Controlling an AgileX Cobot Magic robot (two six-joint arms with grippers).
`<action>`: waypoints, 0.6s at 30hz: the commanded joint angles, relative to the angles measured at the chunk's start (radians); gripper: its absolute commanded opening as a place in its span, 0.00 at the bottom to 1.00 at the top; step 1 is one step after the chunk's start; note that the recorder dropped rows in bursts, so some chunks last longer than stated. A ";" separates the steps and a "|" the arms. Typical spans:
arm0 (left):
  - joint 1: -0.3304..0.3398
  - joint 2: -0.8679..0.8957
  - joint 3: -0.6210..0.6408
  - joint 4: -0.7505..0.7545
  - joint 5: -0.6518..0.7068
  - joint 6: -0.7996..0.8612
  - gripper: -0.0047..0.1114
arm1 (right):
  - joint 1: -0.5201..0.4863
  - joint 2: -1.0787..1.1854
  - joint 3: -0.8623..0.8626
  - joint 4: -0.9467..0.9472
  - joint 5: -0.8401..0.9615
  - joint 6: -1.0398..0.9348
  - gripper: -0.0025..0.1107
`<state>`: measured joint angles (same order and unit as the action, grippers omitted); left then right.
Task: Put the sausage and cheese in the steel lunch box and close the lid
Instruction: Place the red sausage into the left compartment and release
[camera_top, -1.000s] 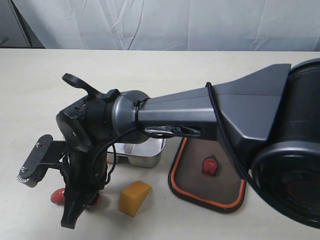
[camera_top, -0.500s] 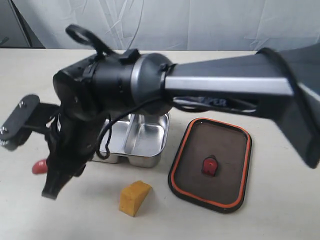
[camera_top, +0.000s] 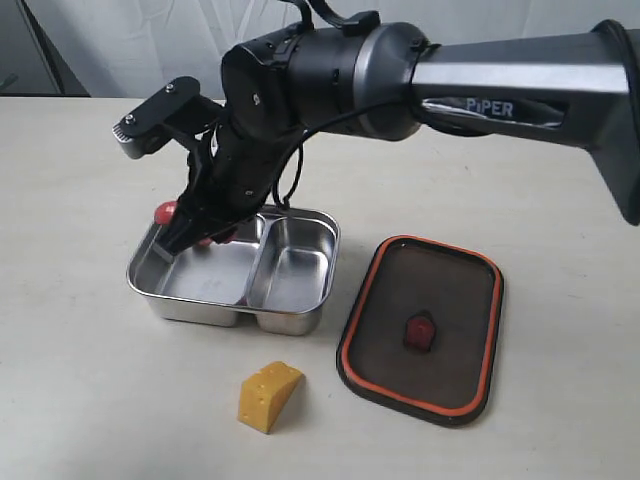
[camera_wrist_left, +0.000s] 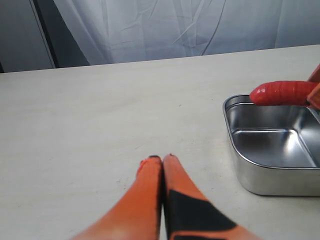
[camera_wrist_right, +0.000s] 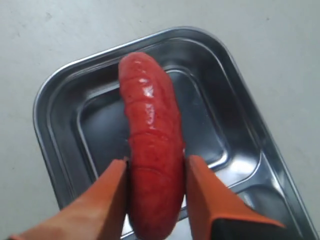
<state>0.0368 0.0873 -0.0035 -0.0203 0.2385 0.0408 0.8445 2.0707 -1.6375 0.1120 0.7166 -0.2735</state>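
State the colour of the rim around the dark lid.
Orange; the lid shows best in the exterior view.

sausage (camera_top: 163, 211) mostly behind right arm (camera_top: 330, 70), steel lunch box (camera_wrist_left: 270, 181) partly hidden

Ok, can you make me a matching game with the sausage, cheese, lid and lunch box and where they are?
Things: 1 sausage; 2 cheese; 3 lid; 4 steel lunch box.
Places: A by the box's short side, orange rim up; B pinched in the right jaws over the box; C open, lid off; D on the table by the box's long side.
Pairs: 1-B, 2-D, 3-A, 4-C.
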 joint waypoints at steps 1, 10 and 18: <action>0.000 -0.006 0.003 0.003 0.000 -0.001 0.04 | -0.007 0.015 -0.005 0.029 -0.016 0.005 0.34; 0.000 -0.006 0.003 0.003 0.000 -0.001 0.04 | -0.007 0.013 -0.084 0.036 0.088 0.105 0.49; 0.000 -0.006 0.003 0.003 0.000 -0.001 0.04 | -0.007 -0.085 -0.122 -0.058 0.376 0.393 0.49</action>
<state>0.0368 0.0873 -0.0035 -0.0203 0.2385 0.0408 0.8425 2.0414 -1.7756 0.0738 1.0138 0.0293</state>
